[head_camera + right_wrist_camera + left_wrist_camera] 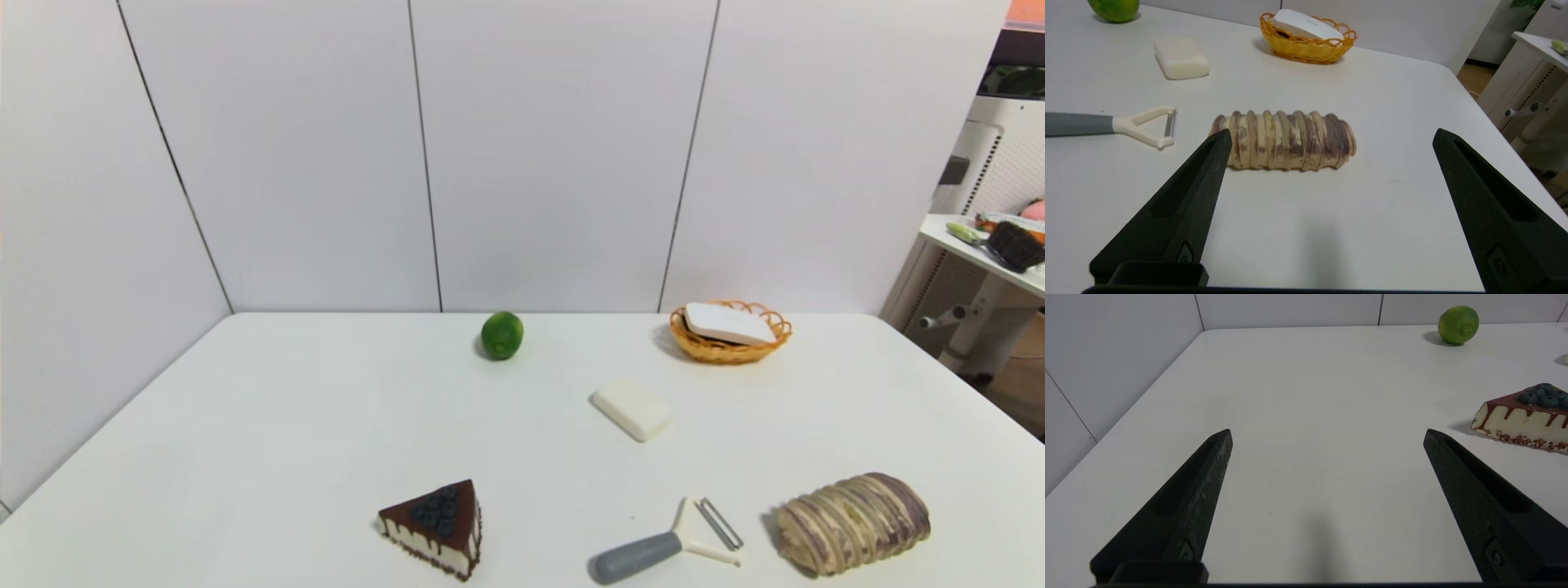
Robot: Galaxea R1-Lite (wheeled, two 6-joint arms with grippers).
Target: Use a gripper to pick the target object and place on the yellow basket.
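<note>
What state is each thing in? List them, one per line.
target object: lying in the basket, tilted on its rim.
yellow basket: upright, holding the device.
left claw: open, empty, above the table.
right claw: open, empty, near the bread roll.

White table (245, 425), rounded corners, stood against white panelled walls (555, 155) with dark seams; past its right edge were a white side table (971, 253) and brown floor (1024, 384).

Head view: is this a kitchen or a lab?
Probably a robot test room, not a kitchen: a bare white table boxed in by plain white wall panels, with toy-like props such as a cake slice and a lime.
</note>
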